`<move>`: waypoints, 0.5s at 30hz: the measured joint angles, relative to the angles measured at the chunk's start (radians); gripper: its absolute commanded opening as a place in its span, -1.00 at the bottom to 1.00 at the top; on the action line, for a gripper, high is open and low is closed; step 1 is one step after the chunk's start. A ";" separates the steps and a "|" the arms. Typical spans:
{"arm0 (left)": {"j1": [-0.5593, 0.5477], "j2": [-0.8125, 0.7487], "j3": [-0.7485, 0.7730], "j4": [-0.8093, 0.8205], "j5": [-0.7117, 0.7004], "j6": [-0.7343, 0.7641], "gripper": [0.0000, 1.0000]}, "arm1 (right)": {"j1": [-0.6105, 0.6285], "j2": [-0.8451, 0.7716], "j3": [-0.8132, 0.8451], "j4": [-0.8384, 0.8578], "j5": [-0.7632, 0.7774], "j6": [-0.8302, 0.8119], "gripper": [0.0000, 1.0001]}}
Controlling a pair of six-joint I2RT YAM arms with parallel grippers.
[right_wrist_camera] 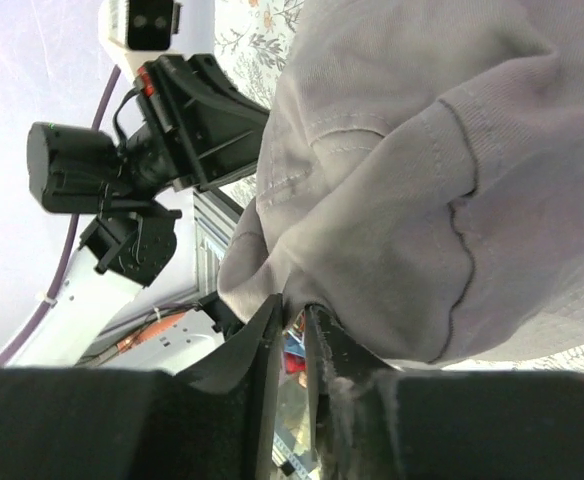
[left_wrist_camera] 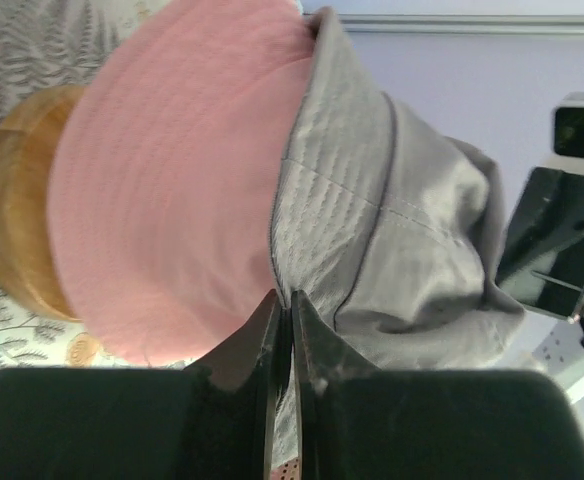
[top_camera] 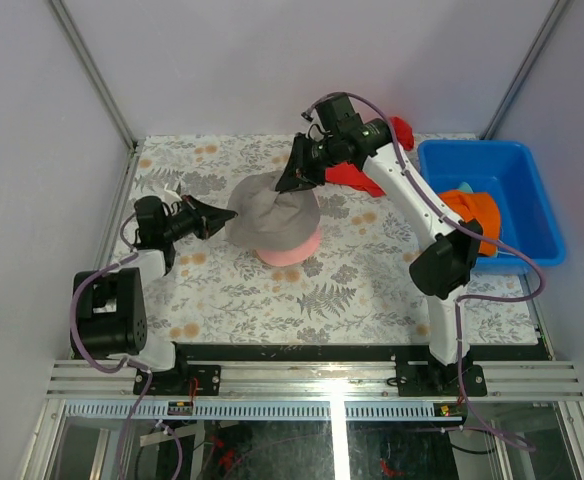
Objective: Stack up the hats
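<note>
Grey hat (top_camera: 270, 212) draped over pink hat (top_camera: 294, 254) on wooden stand (left_wrist_camera: 12, 210); left hand (top_camera: 232, 213) pinched closed on grey brim, right hand on top of grey crown.

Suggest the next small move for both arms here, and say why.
Probably lower both together. The left gripper pinches the brim and the right gripper the crown of the grey hat, which sits bunched and high over the pink hat, not yet pulled down around it.
</note>
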 measured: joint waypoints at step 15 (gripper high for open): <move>0.006 0.148 -0.048 0.105 0.022 -0.012 -0.82 | -0.132 -0.101 -0.107 0.044 -0.010 -0.056 0.04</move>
